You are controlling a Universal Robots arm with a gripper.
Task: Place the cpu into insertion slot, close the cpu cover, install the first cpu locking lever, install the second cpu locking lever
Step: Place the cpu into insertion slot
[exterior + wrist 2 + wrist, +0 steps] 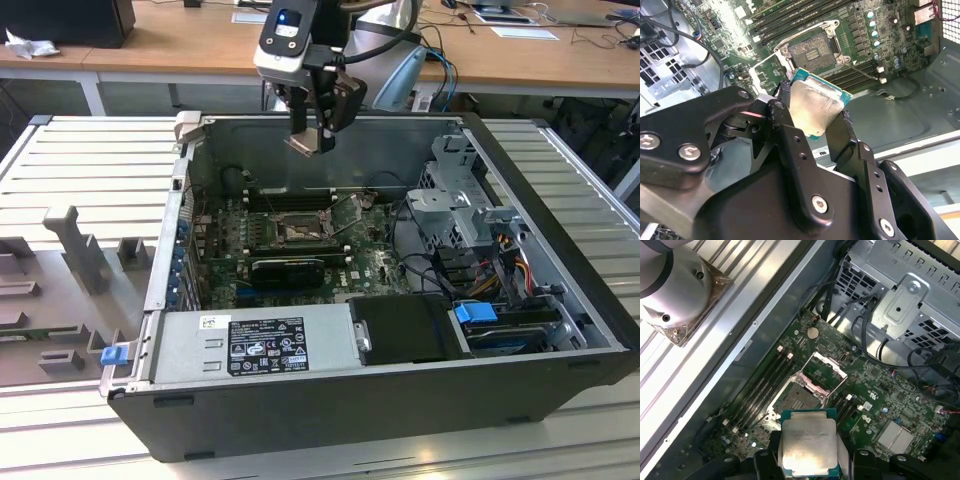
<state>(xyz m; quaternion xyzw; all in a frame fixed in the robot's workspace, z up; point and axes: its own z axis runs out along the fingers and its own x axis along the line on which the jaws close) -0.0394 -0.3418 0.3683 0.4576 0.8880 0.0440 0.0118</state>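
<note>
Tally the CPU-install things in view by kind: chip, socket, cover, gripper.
cpu: 1
insertion slot: 1
cpu cover: 1
gripper: 1
Total: 4

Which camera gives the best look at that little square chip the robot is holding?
The first wrist view: the cpu faces the camera, its square top plainly visible. The second wrist view shows it tilted, edges hidden by the fingers. The exterior view shows a small pale piece in the gripper.
</note>
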